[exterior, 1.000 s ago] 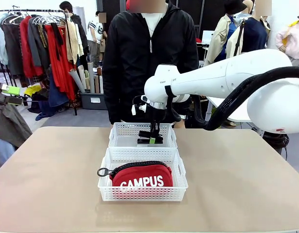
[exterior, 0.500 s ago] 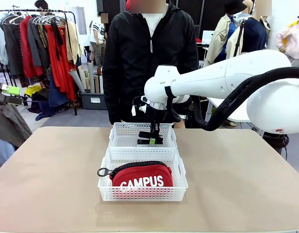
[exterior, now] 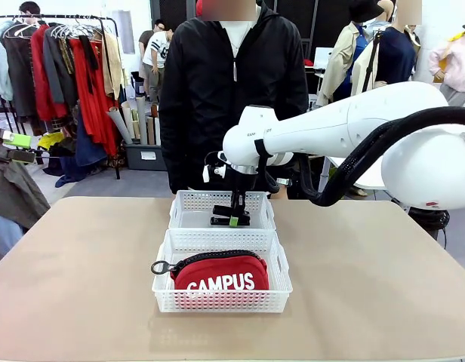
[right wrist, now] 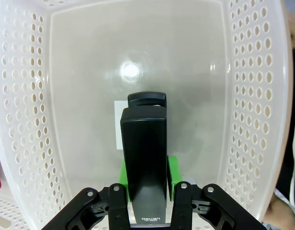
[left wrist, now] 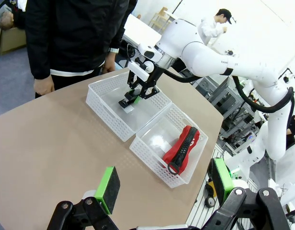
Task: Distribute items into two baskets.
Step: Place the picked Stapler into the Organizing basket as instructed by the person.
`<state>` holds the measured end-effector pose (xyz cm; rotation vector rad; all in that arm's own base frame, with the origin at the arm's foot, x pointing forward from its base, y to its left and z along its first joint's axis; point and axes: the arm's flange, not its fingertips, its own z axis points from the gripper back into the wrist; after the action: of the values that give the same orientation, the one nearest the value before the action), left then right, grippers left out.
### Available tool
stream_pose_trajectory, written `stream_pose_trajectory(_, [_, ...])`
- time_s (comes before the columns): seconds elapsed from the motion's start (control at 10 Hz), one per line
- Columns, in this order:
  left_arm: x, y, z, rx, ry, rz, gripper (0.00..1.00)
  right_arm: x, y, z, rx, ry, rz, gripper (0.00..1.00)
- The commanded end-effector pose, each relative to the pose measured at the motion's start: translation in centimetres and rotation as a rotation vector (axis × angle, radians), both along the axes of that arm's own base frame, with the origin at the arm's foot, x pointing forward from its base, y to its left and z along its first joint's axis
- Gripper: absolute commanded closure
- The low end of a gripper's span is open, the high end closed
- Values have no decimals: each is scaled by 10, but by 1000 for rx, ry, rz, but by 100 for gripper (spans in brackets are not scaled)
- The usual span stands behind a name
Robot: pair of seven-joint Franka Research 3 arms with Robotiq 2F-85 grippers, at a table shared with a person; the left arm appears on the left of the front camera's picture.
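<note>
My right gripper (exterior: 232,216) reaches into the far basket (exterior: 189,199) and is shut on the black stapler (exterior: 229,221), which hangs just above the basket floor. In the right wrist view the stapler (right wrist: 142,163) sits clamped between the green pads (right wrist: 172,172), with the basket wall (right wrist: 23,120) all around. The red CAMPUS pouch (exterior: 221,274) lies in the near basket (exterior: 217,300). In the left wrist view my left gripper (left wrist: 164,184) hovers open well off to the side, looking at both baskets (left wrist: 107,108), the pouch (left wrist: 182,148) and the stapler (left wrist: 130,98).
A person in a black jacket (exterior: 232,90) stands at the far edge of the table, right behind the far basket. The tan tabletop (exterior: 81,279) spreads bare to both sides of the baskets. Clothes racks and other people are farther back.
My right arm has shifted slightly to the left with the stapler still in its grip. The pouch and both baskets have not moved.
</note>
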<state>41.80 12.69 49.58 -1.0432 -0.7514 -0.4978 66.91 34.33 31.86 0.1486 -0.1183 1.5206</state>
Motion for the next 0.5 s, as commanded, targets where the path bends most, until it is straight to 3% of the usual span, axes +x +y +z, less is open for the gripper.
stream_pose_trajectory(0.0, [-1,0,1,-2,-4,2,0,-17,-3,19,-15,-39,-3,42])
stream_pose_trajectory(0.2, [-1,0,1,-2,-4,2,0,-25,-2,35,-23,-38,-1,2])
stream_pose_trajectory(0.4, [-1,0,1,-2,-4,2,0,-33,-1,49,-37,-42,-16,0])
